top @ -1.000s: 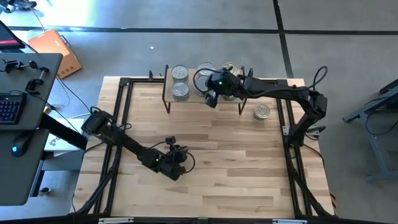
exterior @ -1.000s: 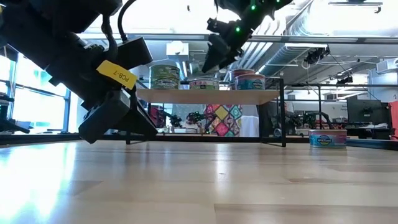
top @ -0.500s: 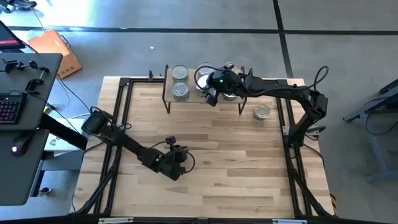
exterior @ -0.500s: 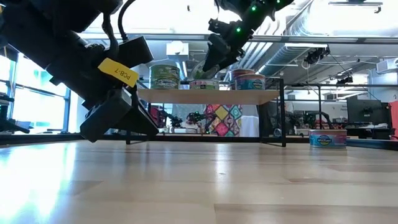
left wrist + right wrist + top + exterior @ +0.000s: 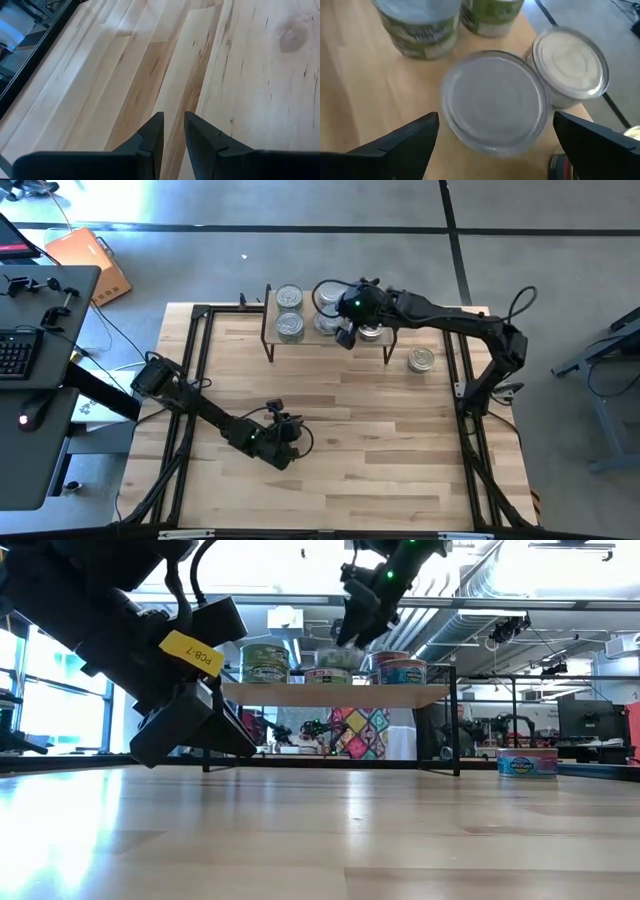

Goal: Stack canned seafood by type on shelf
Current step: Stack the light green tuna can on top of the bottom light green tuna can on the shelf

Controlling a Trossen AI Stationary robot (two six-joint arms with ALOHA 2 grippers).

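The shelf (image 5: 310,340) stands at the table's far side, and several cans rest on their bases on its board. Two silver-lidded cans (image 5: 289,297) (image 5: 290,326) are on its left part. Green-labelled cans (image 5: 265,663) and a blue-labelled one (image 5: 400,670) show in the low view. My right gripper (image 5: 495,145) hangs open just above a silver-lidded can (image 5: 492,102) at the shelf's middle, a finger off to each side, not touching it. My left gripper (image 5: 173,122) hovers low over the table's middle (image 5: 290,445), fingers a narrow gap apart, nothing between them.
One blue-labelled can (image 5: 422,360) stands alone on the tabletop right of the shelf, also seen in the low view (image 5: 527,762). A pale-lidded can (image 5: 570,62) sits close beside the one under my right gripper. Black frame rails (image 5: 200,330) border the table.
My right gripper has risen a little above the cans on the shelf and drifted slightly toward the table's far edge. The silver-lidded can below it stays standing on the board.
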